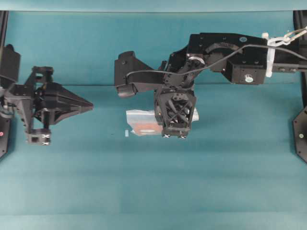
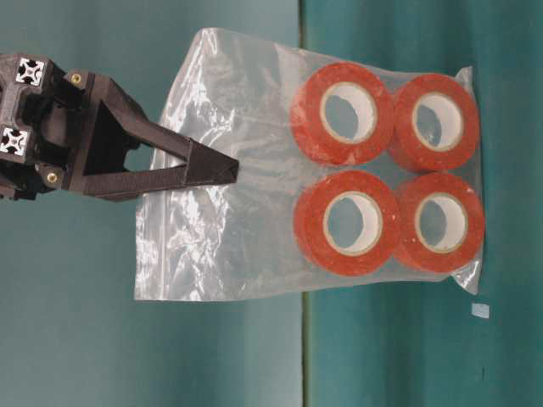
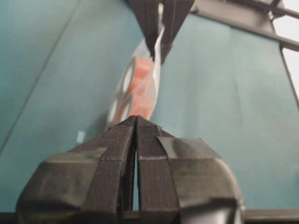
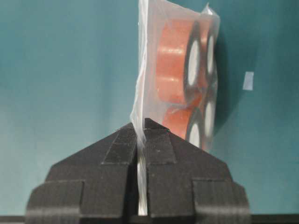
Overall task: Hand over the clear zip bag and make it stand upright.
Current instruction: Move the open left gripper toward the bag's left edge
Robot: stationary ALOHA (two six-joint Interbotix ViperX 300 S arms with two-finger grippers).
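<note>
Teal table (image 1: 230, 167) lies under the bag (image 2: 254, 170), hanging rolls-down from the right gripper's (image 4: 141, 122) clamped fingers; left gripper (image 1: 88, 106), clenched empty, sits apart.

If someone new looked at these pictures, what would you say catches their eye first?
Most striking are the four orange-red rolls inside the clear zip bag, vivid against the teal table. The right pincer is shut on the bag's upper edge, holding it over the table's middle. The left pincer is shut and empty, pointing at the bag from the left without touching it.
</note>
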